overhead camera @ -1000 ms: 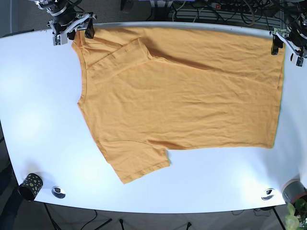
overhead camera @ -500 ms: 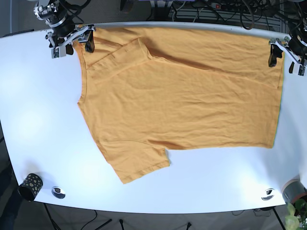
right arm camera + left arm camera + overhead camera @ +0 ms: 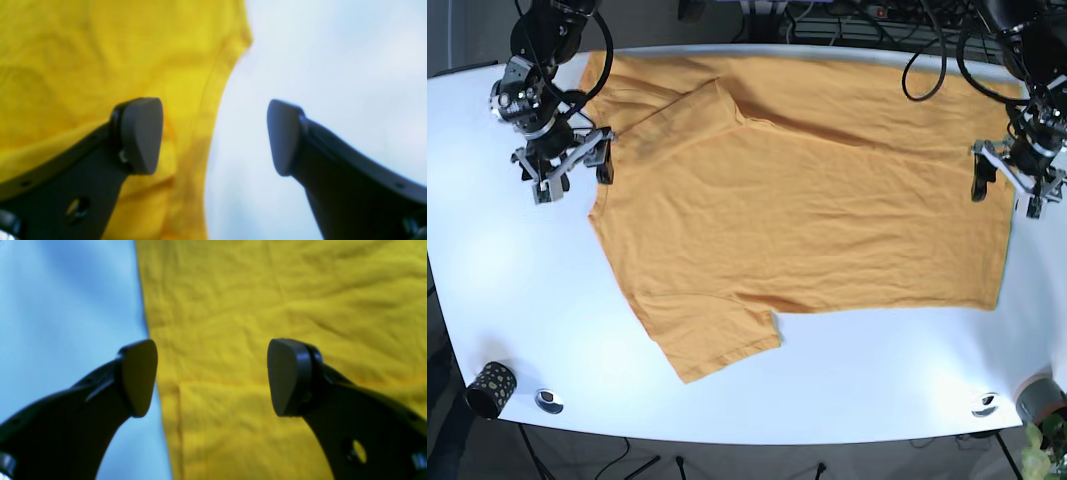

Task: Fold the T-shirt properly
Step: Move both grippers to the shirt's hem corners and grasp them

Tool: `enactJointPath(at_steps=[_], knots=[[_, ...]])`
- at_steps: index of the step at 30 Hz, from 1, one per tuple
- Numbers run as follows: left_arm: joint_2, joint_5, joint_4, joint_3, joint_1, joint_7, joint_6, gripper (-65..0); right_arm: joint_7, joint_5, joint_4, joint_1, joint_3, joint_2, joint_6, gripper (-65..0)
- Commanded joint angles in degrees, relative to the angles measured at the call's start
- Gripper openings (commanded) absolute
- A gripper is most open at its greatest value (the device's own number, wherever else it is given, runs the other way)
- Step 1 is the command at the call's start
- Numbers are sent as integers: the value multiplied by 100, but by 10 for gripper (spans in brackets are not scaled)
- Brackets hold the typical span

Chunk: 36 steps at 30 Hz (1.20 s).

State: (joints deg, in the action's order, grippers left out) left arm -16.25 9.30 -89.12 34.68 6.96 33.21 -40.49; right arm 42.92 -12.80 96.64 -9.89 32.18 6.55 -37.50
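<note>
Along the near rim of the white table (image 3: 487,290) lies bare room, beyond it the orange T-shirt (image 3: 807,200) lies flat, and both gaping end effectors, left (image 3: 1007,185) and right (image 3: 572,165), straddle its side edges, nearer than before.

orange T-shirt (image 3: 807,190), white table (image 3: 507,260)

So the left gripper (image 3: 213,378) sits wide open, two dark fingers (image 3: 139,376) spread apart with nothing between them. One finger hangs over the pale desk (image 3: 66,303), right at the cloth's edge, the other over the yellow T-shirt (image 3: 283,293). The shirt's hemmed edge runs top to bottom between them, nearer the desk-side finger. Fabric's wrinkly, with a crease crossing it. Picture's blurry.
</note>
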Motion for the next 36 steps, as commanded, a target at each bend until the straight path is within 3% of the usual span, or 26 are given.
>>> enactJointPath(at_steps=[1,6,17,25,36], knots=[[-41,-90,55,36,-375,-152,49,-179,-76,36,-68,299,21,88,0,-184],[29,-477,556,27,-1079,-152,49,-179,-76,493,-561,1002,-357,238,0,-184],[-67,-987,2147,18,-2283,-372,49,-179,-138,554,-2363,2470,-533,616,0,-184],[-234,-1057,3290,9,-2802,-1031,49,-179,-718,739,-3919,3525,-550,774,0,-184],[-269,-1057,3422,9,-2942,-1172,49,-179,-1562,880,-5440,4211,-550,765,0,-184]])
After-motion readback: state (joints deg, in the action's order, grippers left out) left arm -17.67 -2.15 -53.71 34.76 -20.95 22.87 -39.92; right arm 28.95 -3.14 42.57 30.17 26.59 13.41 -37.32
